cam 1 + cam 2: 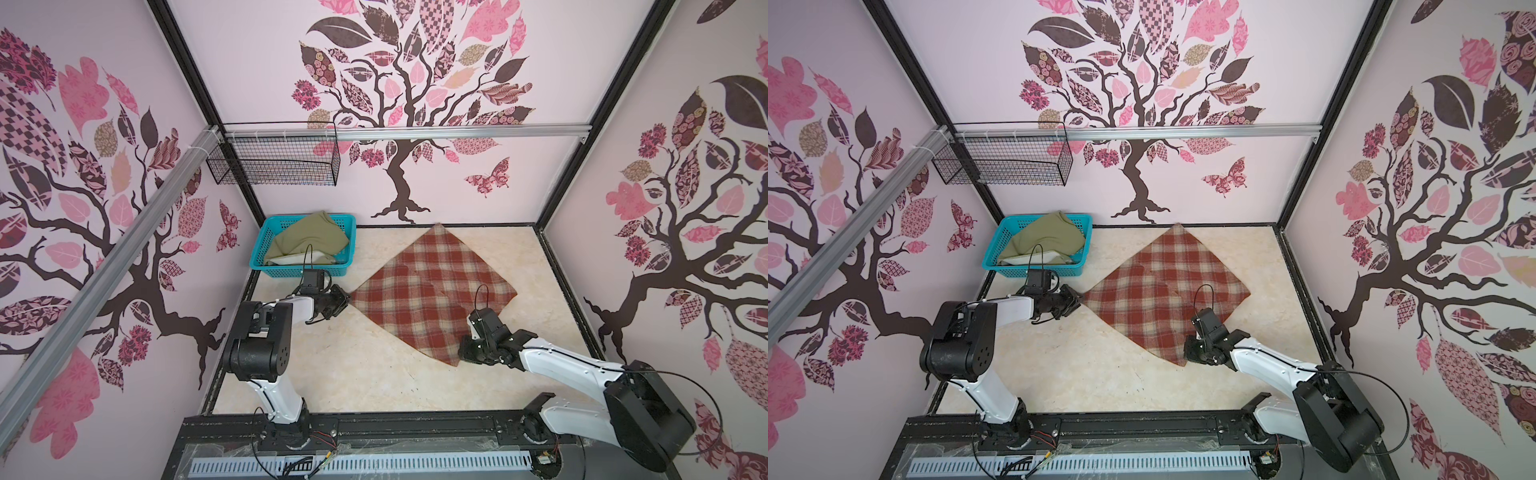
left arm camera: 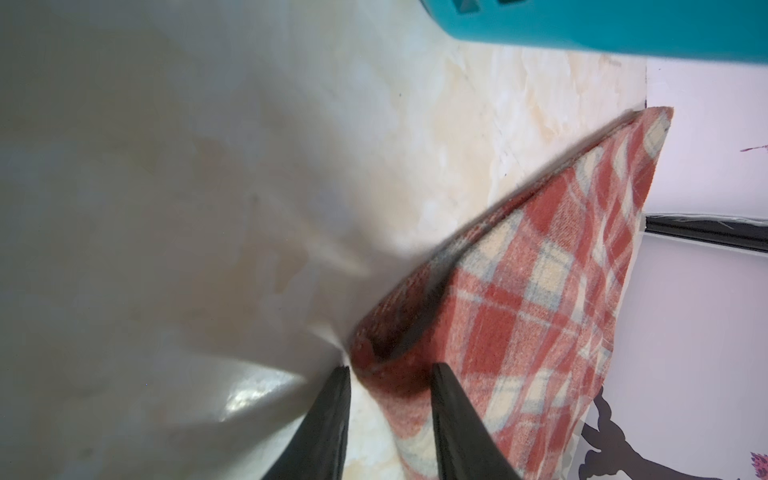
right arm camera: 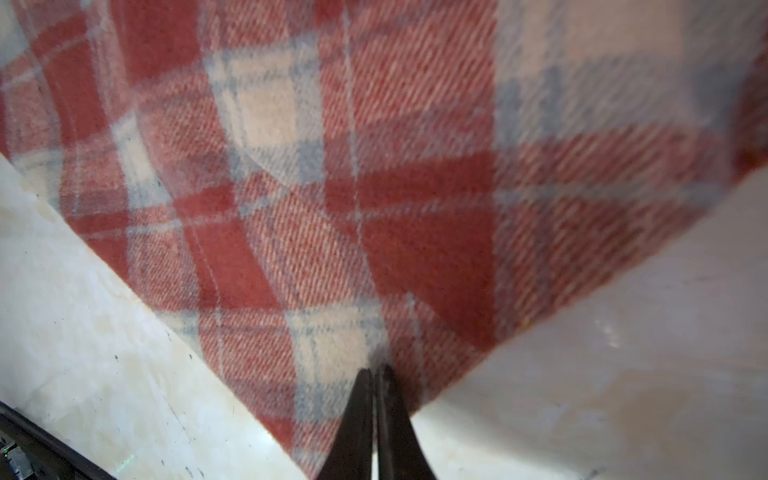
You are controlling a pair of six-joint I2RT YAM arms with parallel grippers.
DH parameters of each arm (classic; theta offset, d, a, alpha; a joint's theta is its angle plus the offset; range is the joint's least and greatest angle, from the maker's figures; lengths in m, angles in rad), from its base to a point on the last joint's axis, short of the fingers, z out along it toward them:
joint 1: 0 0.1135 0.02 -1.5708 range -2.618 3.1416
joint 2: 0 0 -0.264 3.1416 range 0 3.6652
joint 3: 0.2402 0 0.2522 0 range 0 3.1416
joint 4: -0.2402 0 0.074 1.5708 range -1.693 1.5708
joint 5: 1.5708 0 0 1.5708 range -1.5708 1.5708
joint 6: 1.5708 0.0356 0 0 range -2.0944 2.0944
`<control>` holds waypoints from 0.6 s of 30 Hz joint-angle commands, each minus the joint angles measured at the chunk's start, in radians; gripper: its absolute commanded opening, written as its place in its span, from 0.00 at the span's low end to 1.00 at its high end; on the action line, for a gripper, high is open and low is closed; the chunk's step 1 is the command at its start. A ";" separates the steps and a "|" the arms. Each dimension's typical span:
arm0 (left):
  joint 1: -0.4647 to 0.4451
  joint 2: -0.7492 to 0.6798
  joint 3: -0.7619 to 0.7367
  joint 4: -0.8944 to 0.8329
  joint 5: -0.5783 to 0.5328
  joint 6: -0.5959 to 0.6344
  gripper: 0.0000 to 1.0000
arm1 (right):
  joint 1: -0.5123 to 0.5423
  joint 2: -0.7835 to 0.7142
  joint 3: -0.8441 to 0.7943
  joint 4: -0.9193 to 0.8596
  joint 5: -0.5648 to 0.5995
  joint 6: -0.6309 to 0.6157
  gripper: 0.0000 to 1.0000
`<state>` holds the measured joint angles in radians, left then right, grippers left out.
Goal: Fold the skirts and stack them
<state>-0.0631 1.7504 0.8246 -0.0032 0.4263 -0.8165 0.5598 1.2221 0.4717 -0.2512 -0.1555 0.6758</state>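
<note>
The rust-red and cream plaid skirt (image 1: 432,291) (image 1: 1163,291) lies spread flat as a diamond on the marble table (image 1: 365,382). My left gripper (image 1: 347,297) (image 2: 390,368) is open at its left corner. The corner tip (image 2: 386,374) lies between the jaws, and bare table shows beside one finger. My right gripper (image 1: 462,353) (image 3: 375,369) is shut, pinching the plaid skirt (image 3: 332,208) at its near corner. The olive-green skirt (image 1: 309,243) (image 1: 1046,241) lies crumpled in the turquoise basket (image 1: 257,262) at the back left.
A black wire basket (image 1: 274,160) hangs from the aluminium rail (image 1: 457,132) on the back wall. A second rail (image 1: 104,266) runs along the left wall. The skirt's far corner (image 1: 438,226) touches the back wall. The basket's turquoise wall (image 2: 602,25) is close to the left gripper.
</note>
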 commanded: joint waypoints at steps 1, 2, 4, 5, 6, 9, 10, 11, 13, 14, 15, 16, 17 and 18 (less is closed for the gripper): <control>0.006 0.028 0.018 0.023 -0.029 0.006 0.34 | 0.003 0.035 0.024 -0.035 -0.012 -0.009 0.10; 0.005 0.032 0.019 0.025 -0.028 0.008 0.33 | 0.004 0.040 0.024 -0.033 -0.015 -0.009 0.10; 0.006 0.036 0.020 0.027 -0.027 0.012 0.27 | 0.004 0.047 0.026 -0.034 -0.018 -0.010 0.10; 0.005 0.037 0.019 0.028 -0.027 0.013 0.23 | 0.003 0.048 0.027 -0.033 -0.017 -0.011 0.10; 0.005 0.037 0.018 0.032 -0.026 0.013 0.18 | 0.003 0.049 0.029 -0.034 -0.016 -0.012 0.10; 0.006 0.027 0.008 0.044 -0.020 0.011 0.04 | 0.004 0.043 0.037 -0.045 -0.010 -0.019 0.10; 0.005 0.022 0.006 0.044 -0.018 0.012 0.00 | 0.005 0.041 0.042 -0.052 -0.004 -0.024 0.10; 0.006 0.017 0.004 0.044 -0.016 0.012 0.00 | 0.004 0.037 0.048 -0.063 0.002 -0.032 0.10; 0.005 -0.002 -0.005 0.040 -0.017 0.016 0.00 | 0.004 0.016 0.065 -0.094 0.023 -0.051 0.14; 0.006 -0.011 -0.006 0.036 -0.019 0.019 0.00 | 0.004 0.005 0.072 -0.110 0.033 -0.056 0.15; 0.006 -0.022 -0.008 0.028 -0.020 0.022 0.00 | 0.005 -0.011 0.077 -0.123 0.040 -0.065 0.17; 0.005 -0.029 -0.011 0.022 -0.020 0.023 0.00 | 0.006 -0.026 0.083 -0.138 0.048 -0.074 0.18; 0.006 -0.039 -0.012 0.015 -0.021 0.026 0.00 | 0.011 -0.037 0.089 -0.153 0.061 -0.083 0.20; 0.005 -0.049 -0.013 0.008 -0.024 0.031 0.00 | 0.019 -0.047 0.094 -0.164 0.074 -0.092 0.22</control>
<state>-0.0631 1.7432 0.8234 0.0124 0.4118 -0.8093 0.5648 1.2167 0.5255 -0.3325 -0.1310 0.6239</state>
